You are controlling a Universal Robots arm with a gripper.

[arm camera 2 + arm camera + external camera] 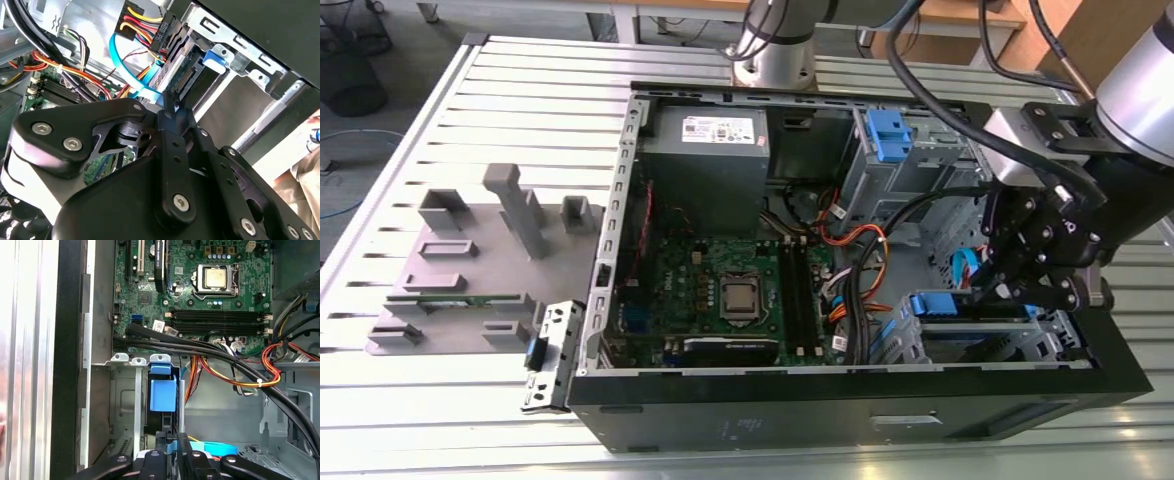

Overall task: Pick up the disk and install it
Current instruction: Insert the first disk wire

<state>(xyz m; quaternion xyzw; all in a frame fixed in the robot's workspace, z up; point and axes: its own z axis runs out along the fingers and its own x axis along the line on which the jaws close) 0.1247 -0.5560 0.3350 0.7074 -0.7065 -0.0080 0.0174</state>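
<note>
I am down inside the open computer case (854, 400), my gripper (170, 444) at the drive cage (125, 405) beside the motherboard (200, 295). The disk (163, 396) stands on edge in that cage, its blue rail showing, seemingly most of the way in. My fingers look drawn narrow on its end; full seating I cannot confirm.

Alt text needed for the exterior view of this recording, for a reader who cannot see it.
The robot arm's black hand reaches into the drive bay at the exterior view's right of an open black desktop computer case, just above a blue plastic rail. The green motherboard and grey metal power supply box lie exposed; a grey parts fixture sits left of the case.
</note>
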